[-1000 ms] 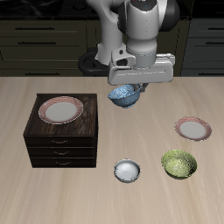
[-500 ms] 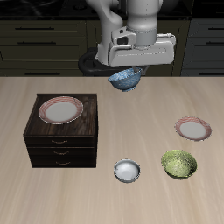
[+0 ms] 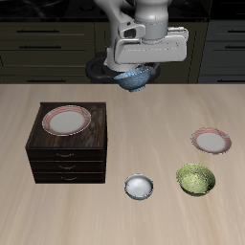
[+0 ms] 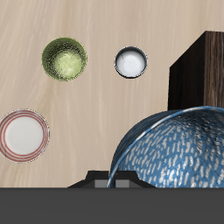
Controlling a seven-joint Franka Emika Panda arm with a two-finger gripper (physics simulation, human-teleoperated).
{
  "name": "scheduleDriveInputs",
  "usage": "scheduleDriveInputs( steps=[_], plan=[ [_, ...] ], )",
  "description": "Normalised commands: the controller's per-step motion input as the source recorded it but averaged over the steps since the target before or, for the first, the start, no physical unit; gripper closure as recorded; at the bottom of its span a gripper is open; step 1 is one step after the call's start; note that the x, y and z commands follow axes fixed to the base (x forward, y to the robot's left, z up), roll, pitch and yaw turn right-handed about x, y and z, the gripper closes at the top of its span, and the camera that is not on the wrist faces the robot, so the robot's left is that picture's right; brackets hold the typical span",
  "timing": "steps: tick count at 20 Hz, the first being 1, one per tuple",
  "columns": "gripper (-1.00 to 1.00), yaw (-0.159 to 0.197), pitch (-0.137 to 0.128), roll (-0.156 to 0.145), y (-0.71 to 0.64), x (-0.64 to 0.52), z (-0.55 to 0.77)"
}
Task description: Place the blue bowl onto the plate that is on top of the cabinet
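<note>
1 arm, 1 gripper [image 3: 135, 71], high over the back part of the table [image 3: 122, 134]. Jaws pinch the blue bowl [image 3: 135, 77]; the bowl hangs in the air, clear of the table and tilted, well above and behind the cabinet [image 3: 67, 155]. From the wrist camera the blue bowl [image 4: 172, 150] fills the near field, its rim arching across, with a dark corner of the cabinet [image 4: 198, 72] just past it.

Count of bowls: 3. Besides the blue one, 1 green bowl [image 3: 195, 178] and 1 small white bowl [image 3: 139, 186] sit on the table near its front edge, side by side but apart. The wrist camera shows the same pair, green bowl [image 4: 65, 58] and white bowl [image 4: 131, 62].

Count of plates: 2, alike, white centre and pink rim. 1 plate [image 3: 66, 120] lies flat on top of the cabinet. The second plate [image 3: 211, 141] lies on the table just behind the green bowl; it shows in the wrist camera too [image 4: 24, 134].

Count of cabinets: 1, dark wood, 3 drawers stacked, all closed.
</note>
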Motion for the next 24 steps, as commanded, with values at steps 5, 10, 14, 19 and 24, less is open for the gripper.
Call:
scheduleDriveInputs(
  steps=[5, 10, 14, 19, 24],
  plan=[
    [1.00, -0.018, -0.025, -0.016, -0.33, 0.01, 0.30],
    [1.00, -0.023, -0.016, -0.033, -0.34, 0.00, 0.20],
    [1.00, -0.020, -0.013, -0.051, -0.48, -0.01, 0.21],
    [1.00, 0.008, -0.015, 0.002, -0.35, -0.01, 0.13],
    [1.00, 0.006, -0.001, -0.046, -0.59, 0.08, 0.07]
  ],
)
